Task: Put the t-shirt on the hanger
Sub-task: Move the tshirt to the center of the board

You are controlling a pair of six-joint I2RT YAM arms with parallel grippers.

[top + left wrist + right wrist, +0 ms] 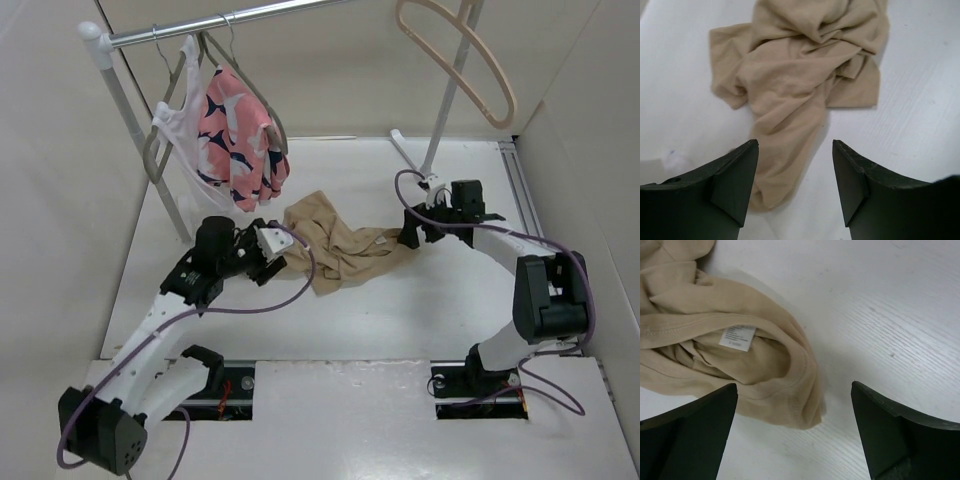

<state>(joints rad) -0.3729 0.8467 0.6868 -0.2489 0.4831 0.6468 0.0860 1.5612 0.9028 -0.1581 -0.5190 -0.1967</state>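
Our left gripper (795,145) stands at a middling width. Its jaws sit either side of a trailing strip of the t-shirt (800,60) that runs toward the bottom of the left wrist view. The cloth lies flat on the table (400,320) between them, and we see no pinch on it.

Our right gripper (795,387) is spread wide and holds nothing. Its jaws sit low in the right wrist view, and the rolled neck edge curls between them nearer the left one. The white label (737,336) lies up and left of centre.

In the top view the shirt is a crumpled heap at mid-frame, with one gripper at each end of it. We judge that the arms flank it so they can lift and spread it. The right one is at the collar because that is the opening the hanger has to enter.

Farther off, the hanger (502,120) hangs in the upper right of the frame, well apart from the shirt, so the lift and the threading are not yet done. At the upper left, a pink garment (235,140) and a white garment (180,130) hang from the rail (230,22). We leave those alone.
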